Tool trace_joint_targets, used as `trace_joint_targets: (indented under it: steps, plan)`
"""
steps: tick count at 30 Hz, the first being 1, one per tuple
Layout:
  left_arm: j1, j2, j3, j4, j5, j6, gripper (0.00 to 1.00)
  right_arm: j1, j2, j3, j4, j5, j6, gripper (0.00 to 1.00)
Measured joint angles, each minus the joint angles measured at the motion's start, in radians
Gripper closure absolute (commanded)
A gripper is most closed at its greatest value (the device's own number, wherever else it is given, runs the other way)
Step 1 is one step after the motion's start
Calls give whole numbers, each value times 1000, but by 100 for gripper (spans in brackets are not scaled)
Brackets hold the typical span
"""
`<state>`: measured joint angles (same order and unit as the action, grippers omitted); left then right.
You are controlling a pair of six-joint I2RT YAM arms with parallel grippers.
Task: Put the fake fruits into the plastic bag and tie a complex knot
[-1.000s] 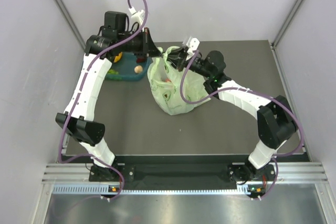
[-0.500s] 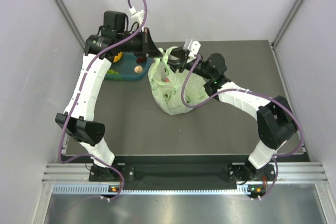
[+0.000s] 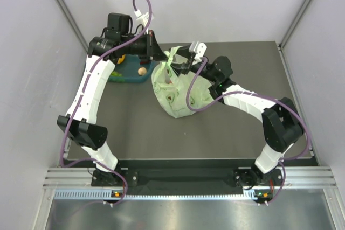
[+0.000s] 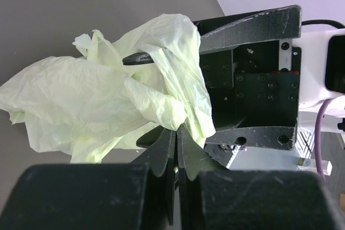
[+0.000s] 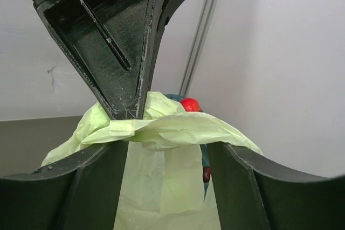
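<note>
Bag (image 3: 178, 92) sits mid-counter toward the far edge. My left claw (image 4: 177, 133) is clenched on its handle (image 5: 161, 127) and my right claw (image 5: 164, 149) is released — the handle runs crosswise between its fingers, nearer it.

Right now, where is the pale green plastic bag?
In the overhead view the plastic bag sits on the table toward its far edge, just right of the teal basket.
</note>
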<state>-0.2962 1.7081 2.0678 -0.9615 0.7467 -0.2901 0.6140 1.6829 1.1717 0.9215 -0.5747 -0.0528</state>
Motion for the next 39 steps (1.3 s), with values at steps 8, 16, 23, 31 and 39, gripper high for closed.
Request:
trace_joint_targets:
  steps: [8, 16, 23, 31, 39]
  plan:
    - [2, -2, -29, 24, 38, -22, 97, 14, 43, 12, 25, 6, 9, 59]
    - [2, -15, -33, 43, 56, -25, 75, 26, 48, 23, 33, 22, 35, 100]
    - [29, -105, -166, 130, 63, -49, 50, 27, 40, 18, 30, 47, 39, 100]
    - [137, -258, -315, 319, 134, -125, 58, 25, -1, -32, 37, 64, 70, 100]
    - [145, -329, -483, 486, 191, -100, 73, 17, -34, -35, 10, 46, 143, 100]
